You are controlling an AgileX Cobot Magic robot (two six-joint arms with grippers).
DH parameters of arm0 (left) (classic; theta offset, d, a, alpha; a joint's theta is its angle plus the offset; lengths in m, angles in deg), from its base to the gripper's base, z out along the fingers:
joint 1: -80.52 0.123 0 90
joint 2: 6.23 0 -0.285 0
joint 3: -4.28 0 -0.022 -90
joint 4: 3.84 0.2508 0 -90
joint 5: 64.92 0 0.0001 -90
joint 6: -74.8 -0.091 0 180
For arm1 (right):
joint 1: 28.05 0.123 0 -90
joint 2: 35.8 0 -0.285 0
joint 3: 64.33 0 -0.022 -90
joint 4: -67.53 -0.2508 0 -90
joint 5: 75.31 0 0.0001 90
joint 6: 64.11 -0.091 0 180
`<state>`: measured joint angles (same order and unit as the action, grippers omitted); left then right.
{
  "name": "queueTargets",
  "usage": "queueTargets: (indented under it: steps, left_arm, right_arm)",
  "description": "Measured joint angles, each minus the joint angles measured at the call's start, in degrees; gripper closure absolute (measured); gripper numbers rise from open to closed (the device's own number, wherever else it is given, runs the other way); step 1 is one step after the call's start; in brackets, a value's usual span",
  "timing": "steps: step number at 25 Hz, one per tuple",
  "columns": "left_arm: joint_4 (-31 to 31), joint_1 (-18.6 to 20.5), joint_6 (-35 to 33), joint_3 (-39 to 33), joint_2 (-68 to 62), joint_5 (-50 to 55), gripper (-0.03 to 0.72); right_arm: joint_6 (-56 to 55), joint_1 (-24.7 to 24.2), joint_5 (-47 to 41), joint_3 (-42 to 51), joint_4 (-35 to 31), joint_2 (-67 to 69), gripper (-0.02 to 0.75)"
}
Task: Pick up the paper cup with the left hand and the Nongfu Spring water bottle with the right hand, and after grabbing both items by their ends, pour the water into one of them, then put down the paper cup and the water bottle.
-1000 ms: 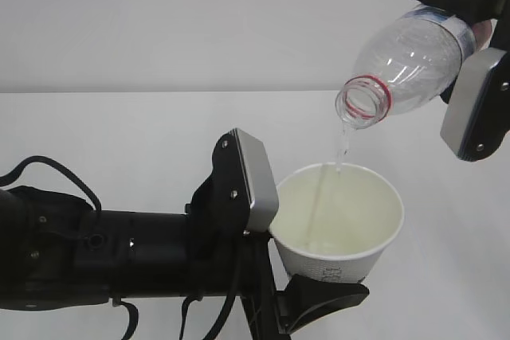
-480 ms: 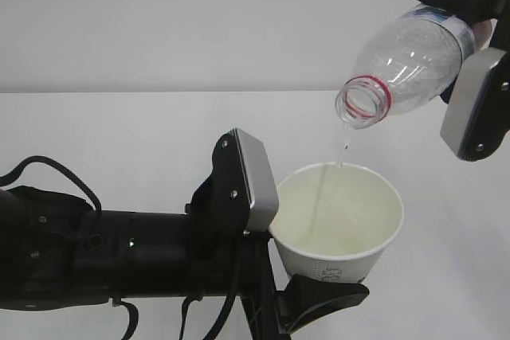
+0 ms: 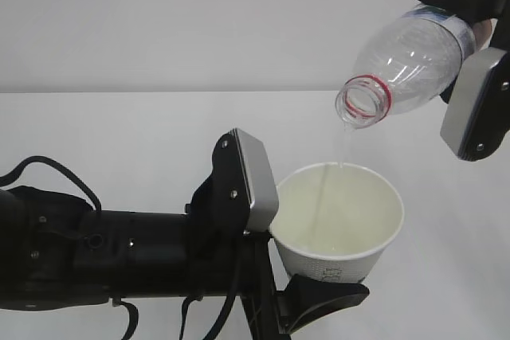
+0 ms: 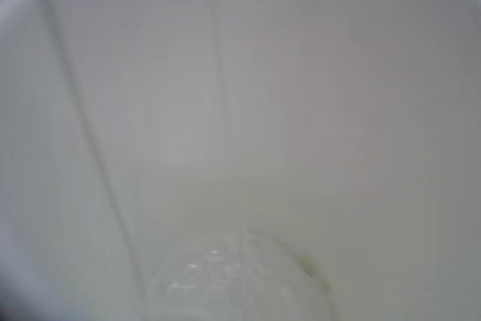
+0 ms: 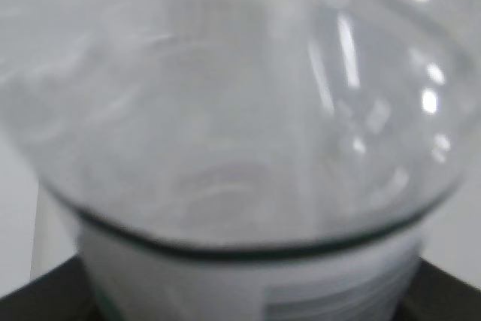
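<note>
Nearest the exterior camera, the black left pincer [image 3: 307, 256] with its grey side plate is seen clamped about the lower wall of the white tapered paper cup [image 3: 339, 224]; its jaws are set wide apart by the cup's girth, and the cup is carried upright above the white bench [image 3: 119, 129]. Through the left wrist view a shallow pool of clear water [image 4: 240, 287] is shown at the cup's bottom, with a fine thread falling into it.

Farther off, up and to the right of that pincer, the clear ribbed plastic water bottle [image 3: 406, 61] with a red neck ring is held tilted, mouth down, by the black right pincer [image 3: 470, 53], whose jaws are closed about the bottle's rear body. The mouth is placed directly above the cup's rim, apart from it.

Against the frames of a second ago, the stream is seen to have thinned from a distinct, wavering strand to a faint trickle, while neither arm nor vessel has been shifted. The bottle appears nearly drained, so the pour is judged almost finished; righting the bottle and setting both items down are yet to be done.
</note>
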<state>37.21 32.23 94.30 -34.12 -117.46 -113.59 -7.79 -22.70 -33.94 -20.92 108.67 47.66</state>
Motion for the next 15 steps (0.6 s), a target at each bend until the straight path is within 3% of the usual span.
queueTargets:
  steps: [15]
  left_arm:
    - [0.0,0.0,0.0,0.0,0.0,0.0,0.136]
  right_arm:
    - [0.2,0.0,0.1,0.0,0.0,0.0,0.288]
